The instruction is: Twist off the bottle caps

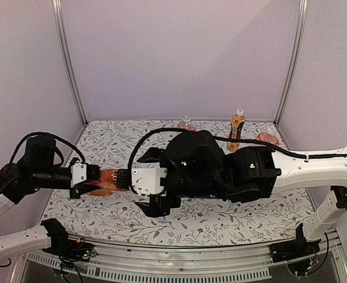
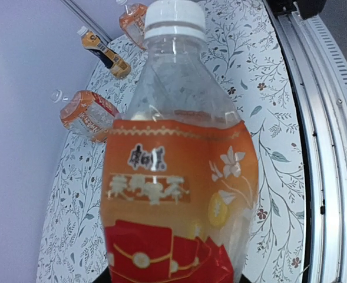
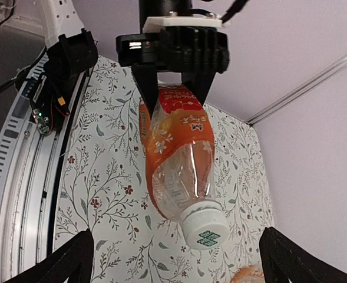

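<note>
My left gripper point(image 1: 101, 181) is shut on the lower body of a squat clear bottle point(image 2: 179, 177) with an orange and red label, holding it level above the table. Its white cap point(image 3: 205, 227) points at my right gripper point(image 3: 176, 236). The right gripper is wide open, one finger point(image 3: 73, 259) on each side of the cap and well clear of it. In the top view the right gripper point(image 1: 139, 181) sits just right of the bottle's neck. The left wrist view shows the bottle close up, with the cap point(image 2: 174, 17) at the top.
At the back of the table stand a taller slim orange-and-black bottle point(image 1: 237, 130) with a white cap and a squat bottle point(image 1: 187, 124). Another squat bottle point(image 1: 267, 138) stands at the back right corner. The metal rail point(image 2: 323, 147) runs along the near edge.
</note>
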You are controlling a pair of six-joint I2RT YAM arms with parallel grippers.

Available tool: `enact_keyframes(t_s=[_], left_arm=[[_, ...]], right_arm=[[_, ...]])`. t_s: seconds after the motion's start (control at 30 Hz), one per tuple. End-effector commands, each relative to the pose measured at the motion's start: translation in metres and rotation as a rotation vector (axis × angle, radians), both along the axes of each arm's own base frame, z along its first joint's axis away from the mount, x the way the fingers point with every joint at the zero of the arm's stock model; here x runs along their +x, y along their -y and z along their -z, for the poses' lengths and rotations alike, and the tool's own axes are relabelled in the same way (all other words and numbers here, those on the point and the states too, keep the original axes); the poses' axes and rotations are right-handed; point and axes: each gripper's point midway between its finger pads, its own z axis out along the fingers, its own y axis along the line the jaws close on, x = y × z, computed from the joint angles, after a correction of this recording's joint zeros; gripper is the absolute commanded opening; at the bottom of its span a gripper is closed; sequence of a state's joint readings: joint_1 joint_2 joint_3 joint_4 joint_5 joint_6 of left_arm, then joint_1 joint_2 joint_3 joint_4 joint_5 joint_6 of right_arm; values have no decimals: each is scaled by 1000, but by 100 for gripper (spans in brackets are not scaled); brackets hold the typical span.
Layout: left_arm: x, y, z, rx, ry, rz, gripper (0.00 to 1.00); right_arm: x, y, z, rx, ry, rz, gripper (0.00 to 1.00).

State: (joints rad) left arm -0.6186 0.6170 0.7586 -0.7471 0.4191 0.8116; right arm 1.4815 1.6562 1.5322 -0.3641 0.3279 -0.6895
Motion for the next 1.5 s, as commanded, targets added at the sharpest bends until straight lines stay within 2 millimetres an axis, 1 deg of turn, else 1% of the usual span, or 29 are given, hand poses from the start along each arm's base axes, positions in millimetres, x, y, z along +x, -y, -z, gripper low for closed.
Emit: enact_keyframes(t_s=[0.0, 0.03, 0.07, 0.1, 0.13, 0.17, 0.2, 0.27, 0.37, 0.53, 0.6, 0.77, 0.8, 0.83, 0.93, 1.03, 1.1, 1.2, 1.23, 1.27, 1.3, 1.33, 1.37, 1.4, 1.43, 1.47], left_arm=[[34, -7, -9, -25, 109, -156, 22], [37, -9, -9, -21, 120, -168, 22], [39, -10, -9, -16, 127, -177, 23], [40, -10, -9, -14, 132, -181, 23], [41, -10, -9, -11, 135, -183, 23], [41, -10, -9, -12, 134, -183, 23], [40, -10, -9, -13, 132, -181, 23], [40, -10, -9, -15, 132, -180, 23], [40, -11, -7, -8, 135, -182, 23], [40, -11, -4, 2, 137, -178, 23], [40, -11, -4, 2, 136, -177, 23], [41, -12, -3, 11, 142, -179, 23], [41, -11, -3, 12, 143, -178, 23], [41, -12, -3, 12, 144, -178, 23], [41, -11, -4, 9, 144, -174, 23], [41, -11, -4, 8, 145, -171, 23], [41, -11, -4, 7, 145, -173, 23], [39, -11, -3, 9, 139, -167, 23], [38, -10, -3, 10, 135, -160, 23], [35, -10, 0, 16, 125, -147, 22], [31, -9, 2, 20, 113, -131, 22], [26, -8, 4, 26, 99, -105, 22], [19, -7, 7, 36, 81, -70, 22], [11, -6, 11, 45, 59, -32, 22], [3, -5, 13, 51, 42, 5, 22], [-5, -4, 16, 58, 18, 41, 22]], right_arm=[[20, -2, -40, 311, -606, 134, 99], [30, -4, -40, 363, -739, 208, 98], [41, -4, -39, 394, -818, 259, 95], [50, -5, -35, 424, -930, 311, 91], [64, -4, -30, 446, -1010, 358, 88], [69, -5, -25, 476, -1132, 427, 83], [77, -5, -16, 490, -1223, 496, 79], [83, -8, -7, 496, -1358, 552, 72], [82, -12, 4, 459, -1384, 582, 65], [77, -17, 12, 416, -1411, 570, 47], [75, -18, 15, 403, -1416, 570, 42], [65, -22, 15, 357, -1454, 527, 42], [65, -22, 17, 350, -1455, 531, 39], [64, -22, 20, 342, -1455, 535, 35], [64, -21, 20, 339, -1452, 536, 19], [65, -22, 17, 340, -1438, 523, 0], [64, -22, 14, 334, -1423, 500, 0], [58, -20, 11, 297, -1347, 448, 0], [54, -18, 9, 276, -1275, 425, 0], [54, -14, 10, 267, -1161, 438, 0], [48, -9, 9, 219, -990, 388, 0], [37, -4, 8, 162, -825, 328, 0], [27, 0, 13, 105, -658, 285, 0], [19, 5, 17, 29, -458, 205, 0], [12, 10, 23, -27, -320, 173, 0], [2, 14, 25, -81, -168, 115, 0]])
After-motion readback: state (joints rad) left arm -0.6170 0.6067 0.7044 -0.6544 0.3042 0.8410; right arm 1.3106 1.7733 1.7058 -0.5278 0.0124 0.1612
